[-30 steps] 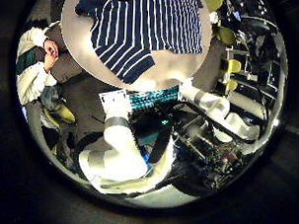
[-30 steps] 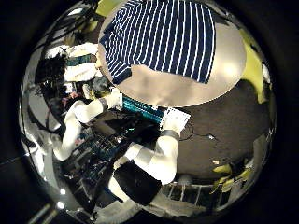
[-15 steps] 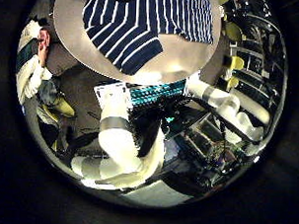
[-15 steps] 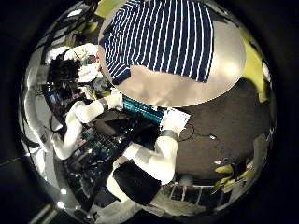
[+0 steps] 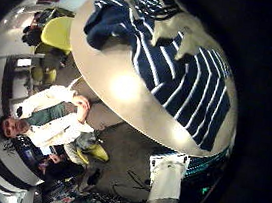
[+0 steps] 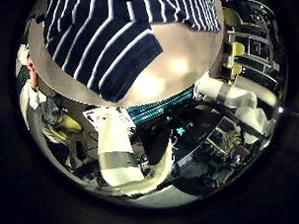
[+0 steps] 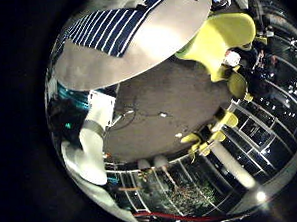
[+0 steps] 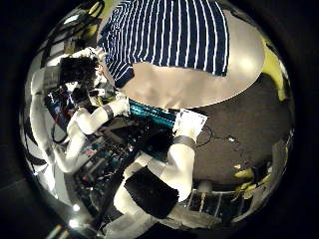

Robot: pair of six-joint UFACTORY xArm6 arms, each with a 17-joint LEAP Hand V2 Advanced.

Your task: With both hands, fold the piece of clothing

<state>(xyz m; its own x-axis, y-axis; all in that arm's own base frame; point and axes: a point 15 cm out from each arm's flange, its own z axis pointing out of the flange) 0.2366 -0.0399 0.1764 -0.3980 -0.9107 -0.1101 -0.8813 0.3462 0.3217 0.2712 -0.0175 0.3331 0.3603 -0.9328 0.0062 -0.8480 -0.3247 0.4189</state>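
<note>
A striped garment point(image 8: 174, 35) lies spread on a round table point(image 8: 204, 90). In the right thumb side palm view the left hand point(image 8: 80, 70) hangs at the garment's edge, at the end of its arm point(image 8: 95, 118); I cannot tell how its fingers stand. The garment fills much of the left thumb side palm view point(image 6: 103, 41), so that palm is close above it. It also shows in the left little finger side palm view point(image 5: 175, 71) and the right little finger side palm view point(image 7: 109, 28).
Chairs point(image 7: 224, 32) stand round the table on the floor point(image 7: 158, 100). The table's bare rim point(image 6: 165, 78) lies between the garment and the arms' base. Both arms point(image 6: 118, 155) rise from beside the table.
The left palm's camera has moved closer to the garment, which now fills more of its view. In the right thumb side view the left hand has come nearer the garment's edge.
</note>
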